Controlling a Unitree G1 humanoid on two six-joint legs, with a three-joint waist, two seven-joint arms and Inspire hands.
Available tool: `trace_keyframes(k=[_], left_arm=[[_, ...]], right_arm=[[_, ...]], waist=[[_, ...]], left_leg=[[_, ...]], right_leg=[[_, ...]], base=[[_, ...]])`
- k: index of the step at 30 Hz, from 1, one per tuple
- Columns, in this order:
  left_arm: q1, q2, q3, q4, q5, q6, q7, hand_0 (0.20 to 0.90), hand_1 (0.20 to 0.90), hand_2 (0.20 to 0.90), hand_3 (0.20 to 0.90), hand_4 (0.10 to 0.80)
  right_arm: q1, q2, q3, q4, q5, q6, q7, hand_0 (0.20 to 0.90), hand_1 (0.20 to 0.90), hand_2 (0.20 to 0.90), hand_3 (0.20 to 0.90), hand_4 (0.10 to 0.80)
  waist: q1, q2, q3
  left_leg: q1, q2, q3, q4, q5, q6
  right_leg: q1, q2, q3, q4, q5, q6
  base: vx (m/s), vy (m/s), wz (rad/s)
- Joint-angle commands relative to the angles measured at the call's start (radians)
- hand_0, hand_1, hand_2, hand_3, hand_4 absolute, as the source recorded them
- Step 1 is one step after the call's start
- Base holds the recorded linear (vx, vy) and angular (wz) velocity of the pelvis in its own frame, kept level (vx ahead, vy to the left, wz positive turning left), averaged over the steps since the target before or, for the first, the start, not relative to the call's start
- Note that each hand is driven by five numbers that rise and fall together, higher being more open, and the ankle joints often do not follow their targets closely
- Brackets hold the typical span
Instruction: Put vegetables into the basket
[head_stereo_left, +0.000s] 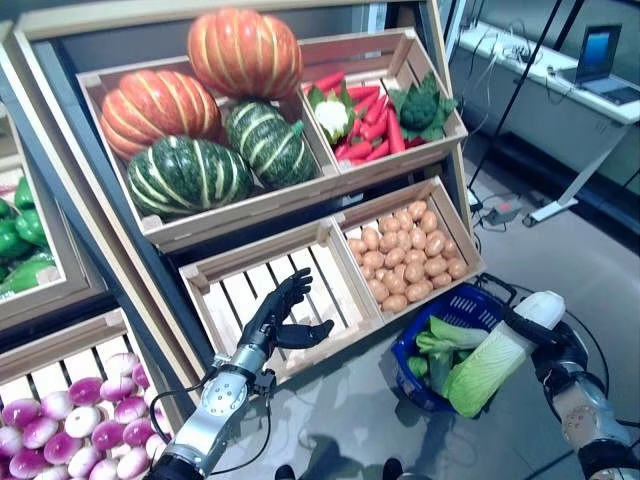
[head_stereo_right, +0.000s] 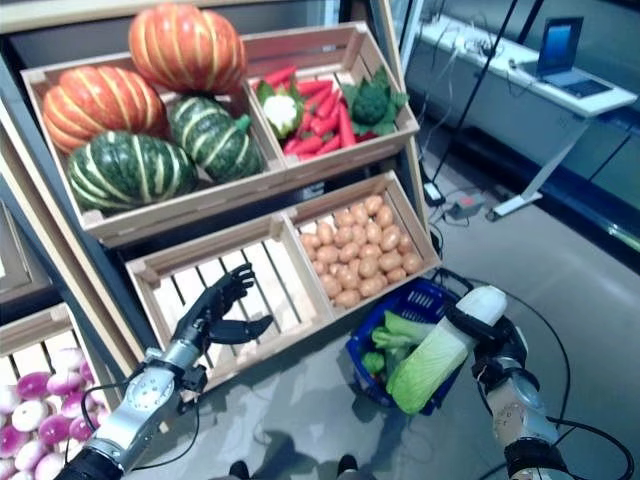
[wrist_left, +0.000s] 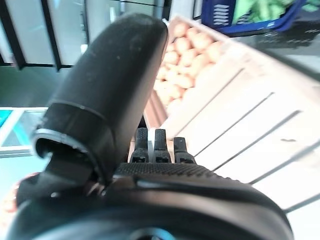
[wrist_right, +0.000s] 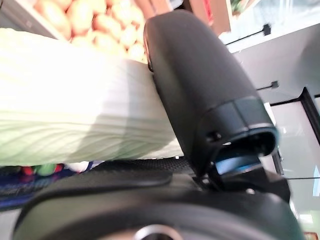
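My right hand (head_stereo_left: 545, 340) is shut on a long pale-green napa cabbage (head_stereo_left: 490, 365) and holds it tilted, leafy end down, over the front right rim of the blue basket (head_stereo_left: 470, 300). The basket stands on the floor below the wooden stand and holds a green leafy vegetable (head_stereo_left: 445, 338). In the right wrist view the cabbage (wrist_right: 75, 120) lies across my palm under the thumb (wrist_right: 200, 95). My left hand (head_stereo_left: 280, 320) is open with straight fingers, held over the empty slatted crate (head_stereo_left: 330, 270) on the stand's lower shelf; its fingers (wrist_left: 155, 145) show in the left wrist view.
The wooden stand (head_stereo_left: 60, 130) rises in tiers at the left and centre. A crate of small round tan vegetables (head_stereo_left: 405, 255) sits just above the basket. A desk with a laptop (head_stereo_left: 600, 60) and floor cables (head_stereo_left: 500, 212) stand at the right.
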Motion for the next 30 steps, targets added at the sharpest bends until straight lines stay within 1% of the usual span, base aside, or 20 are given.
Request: trace_keyframes(k=[1,5,6,7,10,11,14,15,16,17,19,22,23,25,30], left_arm=[[-0.126,0.033,0.022,-0.077,0.029,-0.061,-0.005,0.9,0.9,0.9,0.9,0.8],[-0.172,0.064,-0.02,-0.1,0.042,-0.075,0.006,0.9,0.9,0.9,0.9,0.8],[-0.181,0.071,-0.032,-0.103,0.036,-0.078,0.009,0.9,0.9,0.9,0.9,0.8],[-0.193,0.077,-0.042,-0.103,0.032,-0.08,0.01,0.9,0.9,0.9,0.9,0.8],[-0.224,0.098,-0.078,-0.104,0.006,-0.095,0.006,0.9,0.9,0.9,0.9,0.8],[-0.234,0.105,-0.093,-0.105,-0.006,-0.097,0.007,0.9,0.9,0.9,0.9,0.8],[-0.255,0.111,-0.13,-0.099,-0.049,-0.097,0.021,0.9,0.9,0.9,0.9,0.8],[-0.263,0.109,-0.144,-0.099,-0.08,-0.11,0.035,0.9,0.9,0.9,0.9,0.8],[-0.267,0.106,-0.146,-0.099,-0.09,-0.113,0.038,0.9,0.9,0.9,0.9,0.8],[-0.275,0.094,-0.157,-0.105,-0.103,-0.126,0.051,0.9,0.9,0.9,0.9,0.8],[-0.282,0.075,-0.169,-0.108,-0.099,-0.142,0.069,0.9,0.9,0.9,0.9,0.8],[-0.312,0.056,-0.179,-0.12,-0.103,-0.155,0.098,0.9,0.9,0.9,0.9,0.8],[-0.319,0.049,-0.184,-0.124,-0.1,-0.167,0.114,0.9,0.9,0.9,0.9,0.8],[-0.33,0.046,-0.183,-0.134,-0.106,-0.18,0.134,0.9,0.9,0.9,0.9,0.8],[-0.361,0.052,-0.175,-0.156,-0.119,-0.193,0.162,0.9,0.9,0.9,0.9,0.8]], right_arm=[[-0.171,-0.115,-0.077,0.018,-0.036,-0.153,-0.062,0.3,0.3,0.3,0.3,0.4],[-0.26,-0.193,-0.067,0.133,-0.076,-0.131,-0.084,0.3,0.3,0.3,0.3,0.4],[-0.285,-0.212,-0.059,0.148,-0.081,-0.132,-0.091,0.3,0.3,0.3,0.3,0.4],[-0.311,-0.23,-0.05,0.159,-0.075,-0.132,-0.098,0.3,0.3,0.3,0.3,0.4],[-0.39,-0.265,-0.034,0.177,-0.007,-0.146,-0.091,0.3,0.3,0.3,0.3,0.4],[-0.422,-0.272,-0.034,0.174,0.022,-0.152,-0.089,0.3,0.3,0.3,0.3,0.4],[-0.508,-0.28,-0.017,0.197,0.047,-0.17,-0.104,0.3,0.3,0.3,0.3,0.4],[-0.541,-0.281,-0.005,0.197,0.069,-0.173,-0.106,0.3,0.3,0.3,0.3,0.4],[-0.556,-0.283,0.0,0.197,0.073,-0.172,-0.108,0.3,0.3,0.3,0.3,0.4],[-0.59,-0.28,0.006,0.201,0.049,-0.174,-0.118,0.3,0.3,0.3,0.3,0.4],[-0.631,-0.278,0.035,0.212,0.026,-0.18,-0.125,0.3,0.3,0.3,0.3,0.4],[-0.699,-0.286,0.079,0.213,-0.023,-0.163,-0.133,0.3,0.3,0.3,0.3,0.4],[-0.718,-0.293,0.093,0.217,-0.026,-0.166,-0.124,0.3,0.3,0.3,0.3,0.4],[-0.74,-0.305,0.112,0.227,-0.036,-0.159,-0.094,0.3,0.3,0.3,0.3,0.4],[-0.756,-0.331,0.126,0.246,-0.038,-0.142,-0.09,0.3,0.3,0.3,0.3,0.4]], waist=[[0.027,-0.015,0.003],[0.043,0.004,0.053],[0.046,0.014,0.066],[0.046,0.022,0.08],[0.042,0.043,0.12],[0.041,0.052,0.137],[0.039,0.077,0.178],[0.034,0.088,0.194],[0.032,0.091,0.197],[0.027,0.105,0.215],[0.02,0.12,0.226],[0.007,0.137,0.243],[0.002,0.146,0.252],[-0.007,0.157,0.26],[-0.021,0.165,0.27]], left_leg=[[-0.109,0.022,-0.007,0.308,-0.207,0.018],[-0.189,0.035,-0.022,0.426,-0.249,0.019],[-0.209,0.038,-0.041,0.462,-0.276,0.011],[-0.237,0.042,-0.048,0.498,-0.287,0.012],[-0.334,0.055,-0.067,0.615,-0.326,0.023],[-0.372,0.058,-0.076,0.667,-0.346,0.029],[-0.469,0.054,-0.102,0.781,-0.387,0.038],[-0.5,0.05,-0.106,0.812,-0.394,0.039],[-0.516,0.049,-0.107,0.826,-0.398,0.04],[-0.552,0.046,-0.111,0.859,-0.404,0.036],[-0.589,0.04,-0.112,0.892,-0.41,0.034],[-0.643,0.034,-0.108,0.939,-0.427,0.042],[-0.664,0.028,-0.11,0.962,-0.434,0.04],[-0.695,0.023,-0.108,0.995,-0.449,0.041],[-0.756,0.018,-0.113,1.068,-0.485,0.052]], right_leg=[[-0.027,-0.05,-0.051,0.188,-0.082,-0.014],[-0.075,-0.068,-0.069,0.272,-0.116,-0.026],[-0.089,-0.07,-0.063,0.311,-0.137,-0.023],[-0.113,-0.075,-0.062,0.347,-0.15,-0.029],[-0.202,-0.097,-0.057,0.473,-0.192,-0.05],[-0.245,-0.112,-0.055,0.531,-0.207,-0.056],[-0.356,-0.15,-0.04,0.664,-0.239,-0.064],[-0.397,-0.161,-0.029,0.701,-0.247,-0.065],[-0.416,-0.165,-0.025,0.718,-0.251,-0.065],[-0.454,-0.175,-0.019,0.755,-0.259,-0.069],[-0.503,-0.186,-0.005,0.795,-0.268,-0.069],[-0.587,-0.207,0.018,0.868,-0.286,-0.068],[-0.615,-0.212,0.028,0.897,-0.295,-0.068],[-0.657,-0.216,0.043,0.939,-0.31,-0.072],[-0.732,-0.222,0.063,1.007,-0.335,-0.077]], base=[[-0.059,-0.096,-0.02],[-0.101,-0.066,-0.04],[-0.111,-0.02,-0.03],[-0.14,-0.006,0.01],[-0.187,-0.011,0.06],[-0.196,-0.018,-0.01],[-0.202,-0.004,0.06],[-0.162,0.006,0.12],[-0.191,0.031,0.08],[-0.148,0.04,0.06],[-0.145,0.055,0.12],[-0.141,0.076,0.07],[-0.119,0.087,0.0],[-0.084,0.052,0.07],[-0.06,0.0,0.05]])
